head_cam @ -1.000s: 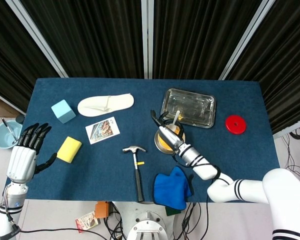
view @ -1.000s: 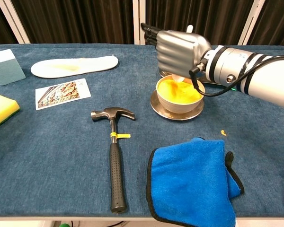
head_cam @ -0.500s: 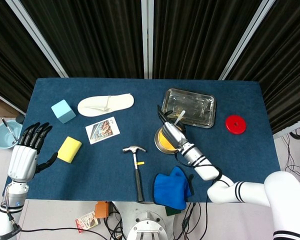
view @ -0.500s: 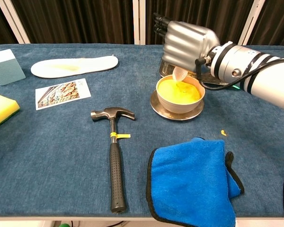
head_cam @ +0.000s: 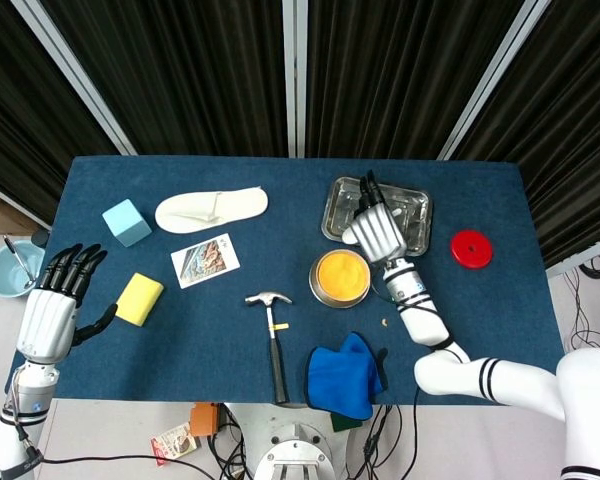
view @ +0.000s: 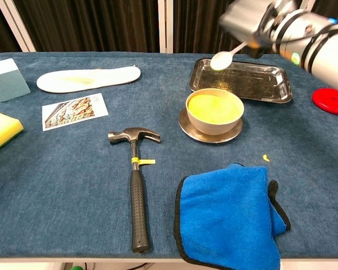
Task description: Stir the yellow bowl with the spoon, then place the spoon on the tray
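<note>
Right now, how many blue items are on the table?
2: a light blue block at the far left, and a blue cloth at the near edge, in front of the yellow bowl.

Bare tray (view: 268,90) floor — yellow bowl (view: 214,109) just before it

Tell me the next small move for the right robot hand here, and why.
Probably lower the spoon onto the tray and release. The right robot hand holds it lifted clear of the yellow bowl, already above the tray, so stirring looks finished.
</note>
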You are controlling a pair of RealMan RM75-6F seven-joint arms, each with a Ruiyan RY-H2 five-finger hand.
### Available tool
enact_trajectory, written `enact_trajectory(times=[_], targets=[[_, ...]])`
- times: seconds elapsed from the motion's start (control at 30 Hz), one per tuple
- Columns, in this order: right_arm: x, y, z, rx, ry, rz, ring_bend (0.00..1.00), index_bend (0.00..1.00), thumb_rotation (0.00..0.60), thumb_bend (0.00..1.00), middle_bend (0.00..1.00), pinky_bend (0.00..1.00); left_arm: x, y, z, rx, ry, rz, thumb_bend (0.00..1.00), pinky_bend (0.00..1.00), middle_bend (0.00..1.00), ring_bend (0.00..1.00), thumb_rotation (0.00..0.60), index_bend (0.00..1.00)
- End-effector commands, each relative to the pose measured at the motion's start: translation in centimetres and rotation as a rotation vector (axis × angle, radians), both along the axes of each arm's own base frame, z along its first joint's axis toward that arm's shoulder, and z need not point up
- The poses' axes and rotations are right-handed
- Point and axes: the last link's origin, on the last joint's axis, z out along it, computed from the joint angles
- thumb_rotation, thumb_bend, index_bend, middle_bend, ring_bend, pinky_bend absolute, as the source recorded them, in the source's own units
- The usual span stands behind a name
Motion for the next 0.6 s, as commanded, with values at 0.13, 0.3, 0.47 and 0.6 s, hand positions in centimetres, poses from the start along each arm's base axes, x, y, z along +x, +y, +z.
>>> enact_trajectory(times=[0.13, 0.3, 0.47, 0.6], targets=[[-2.5, -4.0, -0.2, 0.04, -0.091, -0.215, 0.07, 0.78, 0.6, 0.54, 0.34, 0.0, -0.1, -0.1, 0.0, 0.0, 0.003, 0.01, 0.24, 0.13, 0.11, 0.08, 0.6, 0.11], [-3.8, -5.9, -2.0, 0.068, -0.111, -0.302, 0.07, 0.75, 0.6, 0.54, 0.33, 0.0, -0.3, -0.1, 0.0, -0.003, 0.005, 0.02, 0.24, 0.12, 0.11, 0.08, 0.6, 0.11], [-4.2, -6.7, -3.9, 0.089, -0.114, -0.339, 0.07, 0.73, 0.6, 0.53, 0.33, 0.0, -0.2, -0.1, 0.1, 0.0, 0.006, 0.021, 0.24, 0.13, 0.11, 0.08, 0.6, 0.11], [-4.6, -7.1, -5.4, 0.105, -0.134, -0.398, 0.06, 0.7, 0.6, 0.51, 0.32, 0.0, -0.1, -0.1, 0.0, -0.005, 0.007, 0.024, 0.24, 0.13, 0.11, 0.08, 0.6, 0.11]])
